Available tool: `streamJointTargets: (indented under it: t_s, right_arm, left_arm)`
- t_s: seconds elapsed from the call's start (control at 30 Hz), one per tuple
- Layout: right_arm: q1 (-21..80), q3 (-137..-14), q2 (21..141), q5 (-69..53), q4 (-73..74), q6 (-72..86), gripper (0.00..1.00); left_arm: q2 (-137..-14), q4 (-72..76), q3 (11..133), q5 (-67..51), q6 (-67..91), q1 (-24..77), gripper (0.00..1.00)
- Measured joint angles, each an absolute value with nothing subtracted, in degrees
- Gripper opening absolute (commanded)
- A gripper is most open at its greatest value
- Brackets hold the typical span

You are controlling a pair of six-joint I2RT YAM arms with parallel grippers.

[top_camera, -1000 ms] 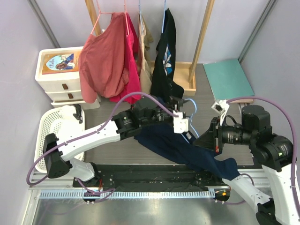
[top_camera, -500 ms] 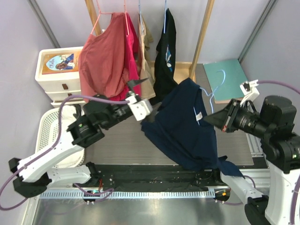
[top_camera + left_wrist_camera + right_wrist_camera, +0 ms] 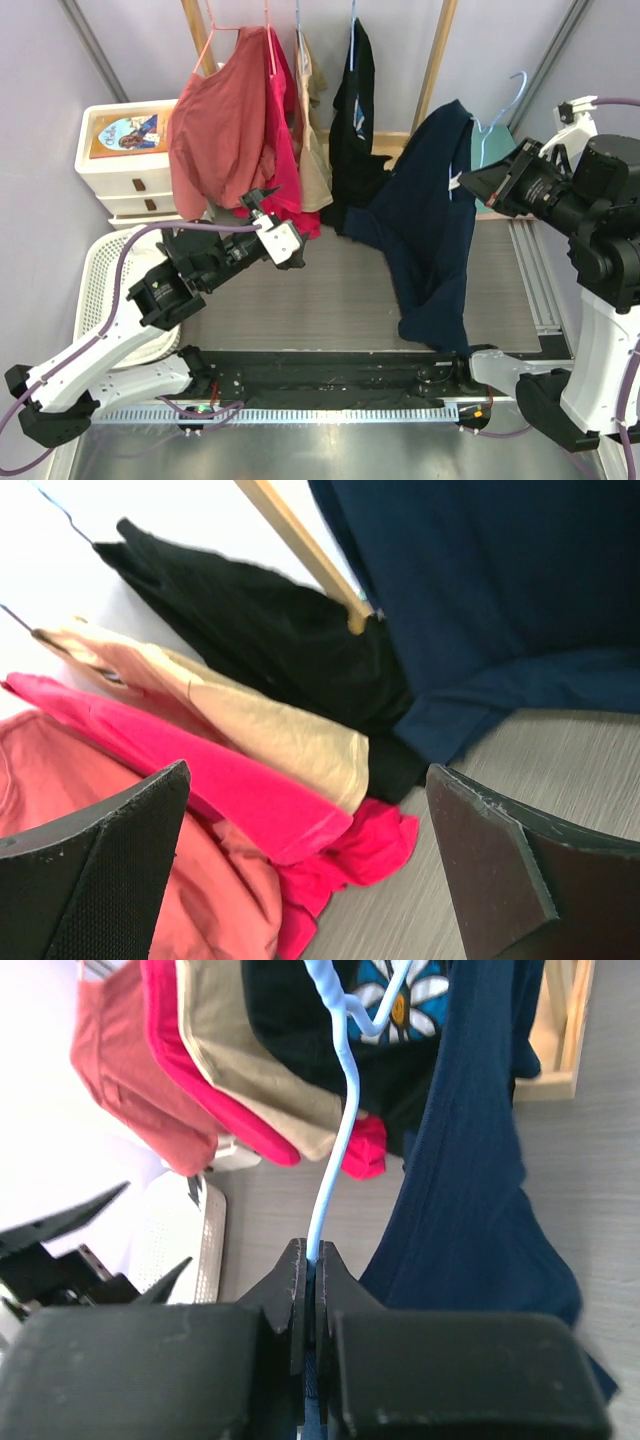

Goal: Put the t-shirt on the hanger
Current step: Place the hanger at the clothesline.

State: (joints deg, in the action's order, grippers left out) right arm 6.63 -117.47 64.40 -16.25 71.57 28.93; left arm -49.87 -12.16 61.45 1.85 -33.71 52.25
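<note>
The navy t-shirt (image 3: pixel 432 215) hangs on the light-blue hanger (image 3: pixel 508 92), lifted off the table with its lower hem near the front edge. My right gripper (image 3: pixel 468 181) is shut on the hanger's wire just below the hook. In the right wrist view the wire (image 3: pixel 332 1175) rises from between the shut jaws of the gripper (image 3: pixel 310 1260), with the t-shirt (image 3: pixel 480 1200) draped to its right. My left gripper (image 3: pixel 275 207) is open and empty, left of the t-shirt and apart from it. Its fingers (image 3: pixel 110 870) frame the hanging clothes, with the t-shirt (image 3: pixel 520 590) at the upper right.
A wooden rack (image 3: pixel 436 60) at the back holds red shirts (image 3: pixel 225 130), a beige garment (image 3: pixel 312 150) and a black graphic shirt (image 3: pixel 352 120). A white drawer unit (image 3: pixel 120 165) and white basket (image 3: pixel 100 270) stand at the left. A teal board (image 3: pixel 478 150) lies at the back right.
My right arm has lifted the hanger and t-shirt up and toward the back right. My left arm has drawn back to the left, away from the t-shirt.
</note>
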Motion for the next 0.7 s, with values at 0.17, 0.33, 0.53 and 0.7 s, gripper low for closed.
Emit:
streamJointTargets:
  t_s: [0.17, 0.33, 0.53, 0.7]
  right_arm:
    - [6.6, -126.3, 67.6, -14.5, 71.1, 29.1, 0.01]
    - [6.6, -128.7, 65.2, -11.6, 69.5, 29.1, 0.01]
    - [6.6, -125.1, 59.4, -10.7, 69.5, 28.9, 0.01]
    - [6.6, -120.5, 59.1, -17.5, 66.3, 29.3, 0.01]
  left_arm:
    - [-49.0, -12.5, 59.9, 3.4, -34.6, 52.0, 1.0]
    - [-48.8, -12.6, 59.6, 4.2, -35.0, 51.7, 1.0]
    - [-49.1, -12.7, 59.6, 4.5, -35.0, 51.6, 1.0]
    - [-49.5, -12.7, 59.6, 4.4, -35.0, 51.6, 1.0]
